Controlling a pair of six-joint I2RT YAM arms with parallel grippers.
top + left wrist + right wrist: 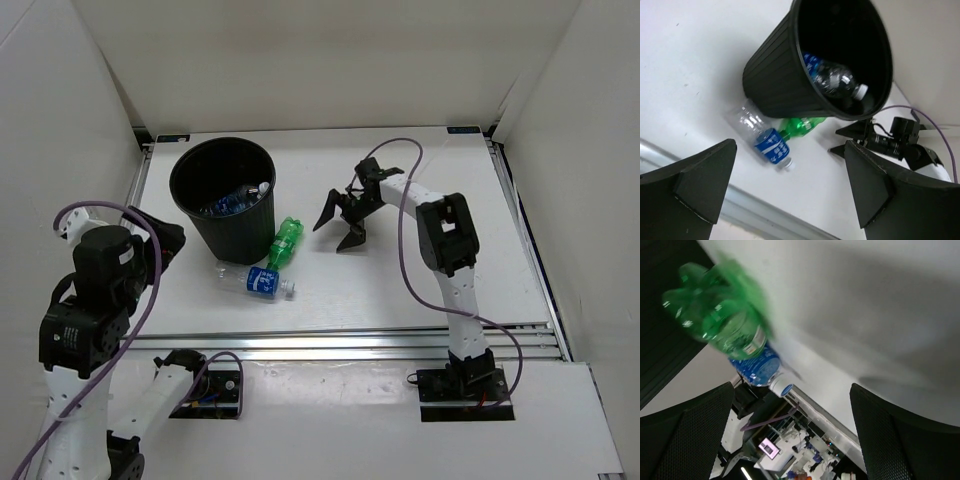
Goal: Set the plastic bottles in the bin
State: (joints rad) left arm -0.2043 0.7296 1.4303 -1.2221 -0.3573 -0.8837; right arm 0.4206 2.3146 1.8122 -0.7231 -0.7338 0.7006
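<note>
The black bin (200, 170) stands upright at the back left with clear, blue-labelled bottles (235, 200) lying inside. Against its front right lies a green bottle (285, 242), and just in front of that lies a clear bottle with a blue label (258, 282). My left gripper (168, 240) hangs open and empty to the left of the bin, looking across at the bin (775, 80) and both loose bottles (767, 145). My right gripper (340, 225) is open and empty, just right of the green bottle (720, 315).
White walls enclose the table on the left, back and right. An aluminium rail (350, 345) runs along the front edge. A purple cable (405, 240) loops along the right arm, and another (120, 215) arcs over the left arm.
</note>
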